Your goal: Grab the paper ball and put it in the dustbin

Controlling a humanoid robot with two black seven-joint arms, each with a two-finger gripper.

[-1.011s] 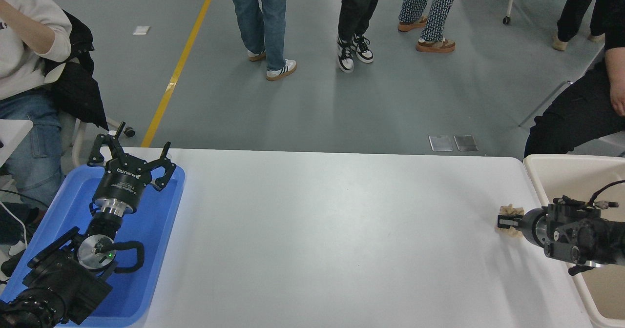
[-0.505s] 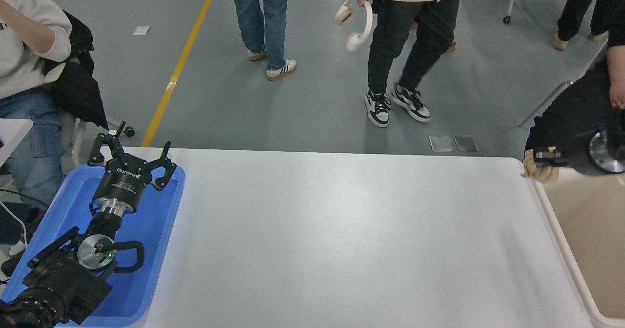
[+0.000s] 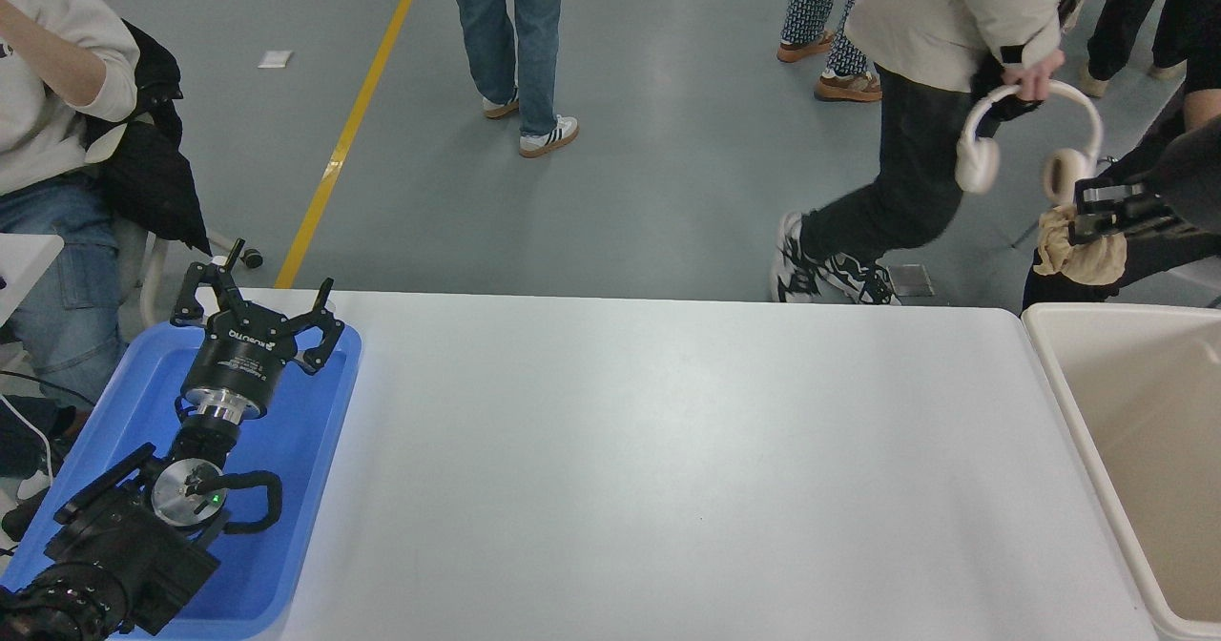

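Observation:
My right gripper [image 3: 1087,226] comes in from the right edge, raised high above the table's far right corner. It is shut on the tan-brown paper ball [image 3: 1073,252], which hangs just beyond the far rim of the beige dustbin [image 3: 1047,355]. The dustbin stands at the table's right edge and looks empty inside. My left gripper [image 3: 256,299] is parked open over the blue tray at the lower left.
A blue tray [image 3: 286,488] lies at the table's left end under the left arm. A person carrying white headphones [image 3: 1021,145] walks past close behind the far right corner. Other people stand further back, and one sits at the far left.
My right gripper has lifted the paper ball off the table's right side and carried it up and back toward the dustbin's far rim. A person has walked rightward behind the table.

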